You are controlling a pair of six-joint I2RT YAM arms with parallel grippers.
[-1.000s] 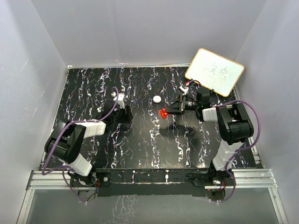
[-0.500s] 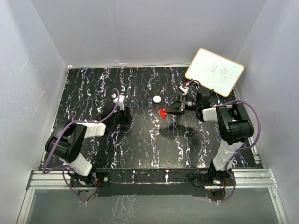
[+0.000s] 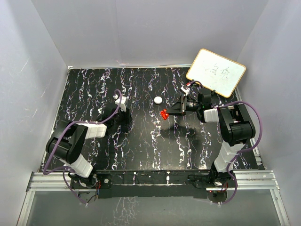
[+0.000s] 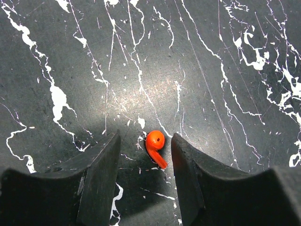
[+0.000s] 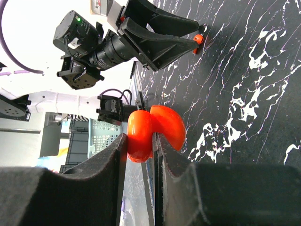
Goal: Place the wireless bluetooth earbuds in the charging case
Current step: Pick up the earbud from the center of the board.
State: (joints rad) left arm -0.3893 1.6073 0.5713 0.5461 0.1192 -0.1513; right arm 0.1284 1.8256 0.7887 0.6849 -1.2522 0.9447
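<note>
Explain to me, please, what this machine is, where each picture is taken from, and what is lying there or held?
These are two small robot arms bolted at the near edge of a black marbled table, each ending in a two-finger gripper. The wide picture comes from a fixed camera above and behind them; the other two come from cameras on the wrists, so each shows its own fingers. The left gripper is open, its fingers either side of a tiny red earbud lying on the table, not yet gripped. The right gripper is shut on a red rounded charging case, which looks open. A small white disc lies on the table farther back, and a whiteboard stands at the far right.
</note>
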